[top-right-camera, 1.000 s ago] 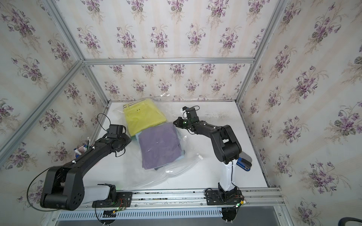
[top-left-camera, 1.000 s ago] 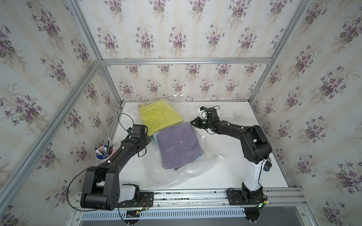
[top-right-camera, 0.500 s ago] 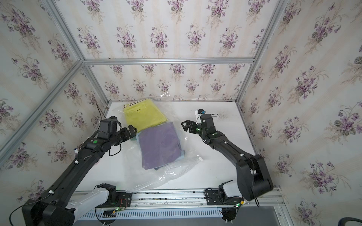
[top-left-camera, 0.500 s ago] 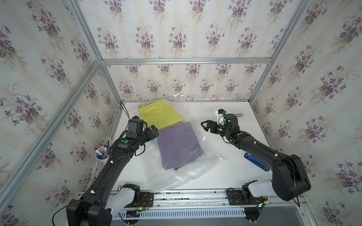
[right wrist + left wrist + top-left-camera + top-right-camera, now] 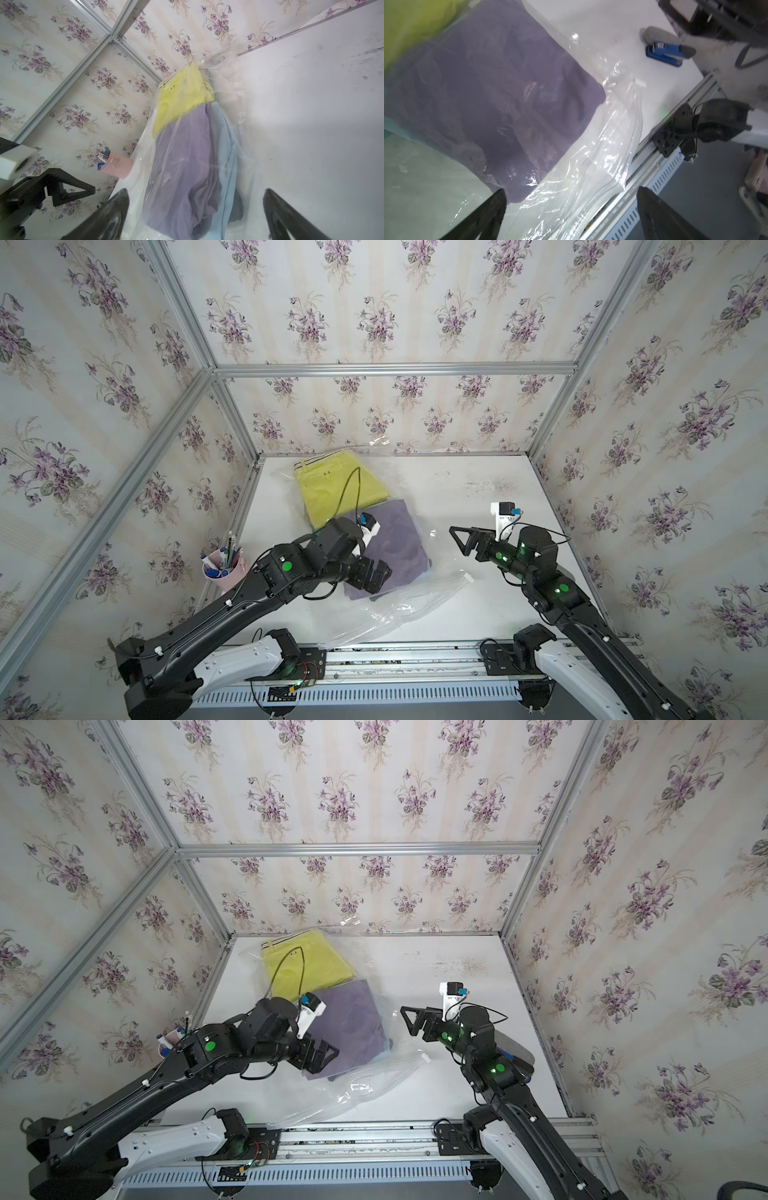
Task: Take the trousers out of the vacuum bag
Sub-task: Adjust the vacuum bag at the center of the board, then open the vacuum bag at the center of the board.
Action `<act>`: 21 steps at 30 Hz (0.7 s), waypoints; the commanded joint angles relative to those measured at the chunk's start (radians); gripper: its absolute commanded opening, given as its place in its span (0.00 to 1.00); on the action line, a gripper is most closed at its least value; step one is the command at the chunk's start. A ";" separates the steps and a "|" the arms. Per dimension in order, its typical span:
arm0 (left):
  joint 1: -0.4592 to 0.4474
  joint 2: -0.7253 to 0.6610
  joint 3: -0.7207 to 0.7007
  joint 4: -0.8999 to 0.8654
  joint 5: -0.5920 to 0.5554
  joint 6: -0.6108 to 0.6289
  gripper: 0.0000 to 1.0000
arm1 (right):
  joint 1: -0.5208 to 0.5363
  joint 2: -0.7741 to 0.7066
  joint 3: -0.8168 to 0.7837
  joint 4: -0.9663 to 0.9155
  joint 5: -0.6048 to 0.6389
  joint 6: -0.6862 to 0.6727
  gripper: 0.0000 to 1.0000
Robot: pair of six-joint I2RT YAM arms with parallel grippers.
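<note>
**2 pincers empty, trousers inside the bag**

I have both pincers spread wide and holding nothing. The left pincer hangs over the near end of the folded purple cloth trousers; it does not touch the film. The right pincer stands off to the right, apart from the bag, with its fingers aimed toward it.

The large see-through crinkly plastic vacuum bag lies diagonally on the white desk, its long axis running from the far left corner toward the front rail. I can make out at least 4 pairs under the film. The yellow-green trousers with the striped waistband sit at the far end, and the purple pair overlaps them nearer me. A light blue pair shows along the purple pair's right edge. Empty film trails on toward the rail, with the small white slider at its right corner.

I judge the mouth to be at that near end, so the cloth must come out along the long axis, toward the rail. My left arm is nearer the purple pair and my right is nearer the slider.
</note>
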 commanded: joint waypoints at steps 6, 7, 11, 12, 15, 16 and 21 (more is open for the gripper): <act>-0.261 0.136 0.019 -0.111 -0.280 -0.068 1.00 | 0.001 -0.123 -0.062 -0.109 -0.050 0.016 1.00; -0.271 0.152 0.016 -0.102 -0.285 -0.079 1.00 | 0.000 -0.142 -0.063 -0.129 -0.060 0.012 1.00; -0.320 0.198 0.007 -0.046 -0.276 -0.097 1.00 | 0.001 -0.219 -0.057 -0.232 -0.049 0.004 1.00; -0.328 0.209 0.008 -0.033 -0.278 -0.101 1.00 | 0.001 -0.244 -0.059 -0.252 -0.043 0.005 1.00; -0.352 0.244 0.011 0.009 -0.274 -0.108 1.00 | 0.001 -0.320 -0.074 -0.303 -0.032 0.017 1.00; -0.359 0.253 0.010 0.022 -0.275 -0.108 1.00 | 0.000 -0.339 -0.077 -0.321 -0.031 0.025 1.00; -0.385 0.267 -0.015 0.058 -0.359 -0.130 1.00 | 0.000 -0.404 -0.090 -0.374 -0.057 0.065 1.00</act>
